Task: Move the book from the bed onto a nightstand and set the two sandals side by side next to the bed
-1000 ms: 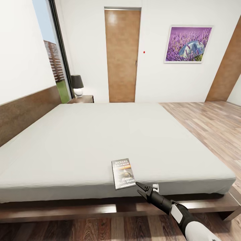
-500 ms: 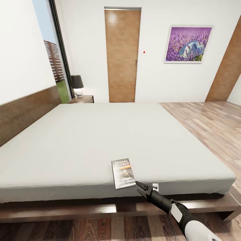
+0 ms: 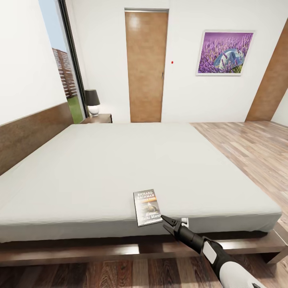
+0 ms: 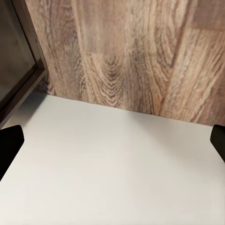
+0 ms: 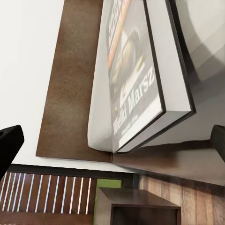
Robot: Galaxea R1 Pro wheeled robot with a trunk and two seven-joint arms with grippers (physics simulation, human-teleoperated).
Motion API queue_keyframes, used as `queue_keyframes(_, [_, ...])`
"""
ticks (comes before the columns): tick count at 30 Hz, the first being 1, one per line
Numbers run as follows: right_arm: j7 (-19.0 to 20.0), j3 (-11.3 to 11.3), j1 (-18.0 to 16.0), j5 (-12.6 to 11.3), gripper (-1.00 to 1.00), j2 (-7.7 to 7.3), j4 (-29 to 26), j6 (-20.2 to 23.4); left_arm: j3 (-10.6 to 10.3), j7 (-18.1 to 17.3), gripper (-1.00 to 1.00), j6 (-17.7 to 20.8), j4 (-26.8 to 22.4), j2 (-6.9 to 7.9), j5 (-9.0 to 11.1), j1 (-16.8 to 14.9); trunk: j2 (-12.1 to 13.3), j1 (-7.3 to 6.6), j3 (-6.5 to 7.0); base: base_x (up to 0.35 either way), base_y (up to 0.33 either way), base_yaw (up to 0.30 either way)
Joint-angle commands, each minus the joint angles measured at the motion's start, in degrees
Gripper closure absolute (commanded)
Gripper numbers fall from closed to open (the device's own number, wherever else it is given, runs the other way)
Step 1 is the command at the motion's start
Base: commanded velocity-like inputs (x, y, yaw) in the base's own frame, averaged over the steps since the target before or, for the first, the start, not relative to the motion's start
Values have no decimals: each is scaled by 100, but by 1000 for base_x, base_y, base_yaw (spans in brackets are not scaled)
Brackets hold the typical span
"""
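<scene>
The bedroom has white walls, a light wood-plank floor (image 3: 248, 148) running off to the right, a brown door (image 3: 146, 66) in the far wall, a framed lavender picture (image 3: 225, 53) to the right of it and a tall window (image 3: 64, 60) at the far left. The bed (image 3: 120, 168) takes up most of the head view, its plain off-white mattress sitting on a dark brown frame whose near rail crosses the bottom of the scene, with the headboard (image 3: 32, 134) along the left side. In the far left corner, beside the bed's far end, stands the nightstand (image 3: 98, 118), carrying a small lamp (image 3: 93, 102) with a dark shade and white base. The book (image 3: 147, 207) lies flat, cover up, on the mattress close to its near edge, right of the middle, its white title lettering readable. The right gripper (image 3: 169, 224) reaches in from the lower right, its dark fingertips just at the book's near right corner over the mattress edge; in the right wrist view the book (image 5: 136, 75) lies between the two spread fingers, the jaws released and holding nothing. Whether the tips touch the book cannot be told. In the left wrist view the left gripper (image 4: 112, 145) is spread as well, with nothing held, facing a white surface with wood planks beyond.
</scene>
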Motion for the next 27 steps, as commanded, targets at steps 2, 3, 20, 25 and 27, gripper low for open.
queue_keyframes(2, [-12, 7, -13, -41, -100, 4, -4, 56, -49, 21, -100, 37, -25, 1, 56, 7, -2, -1, -4, 0, 0, 0])
queue_keyframes(3, [-25, 7, -19, -40, -100, 4, -4, 56, -49, 21, -100, 37, -25, 1, 55, 7, -2, -1, -4, 0, 0, 0])
queue_keyframes(20, [-157, 7, -51, -42, -100, 15, -4, 49, -49, 25, -100, 37, -24, 0, 57, 7, -162, 87, -76, 0, 0, 0])
queue_keyframes(25, [-161, 7, -52, -40, -100, 14, -4, 48, -49, 28, -100, 37, -22, 1, 54, 7, -242, 131, -112, 0, 0, 0])
queue_keyframes(27, [-162, 7, -52, -39, -100, 13, -4, 48, -49, 29, -100, 37, -23, 1, 54, 7, -242, 131, -112, 0, 0, 0])
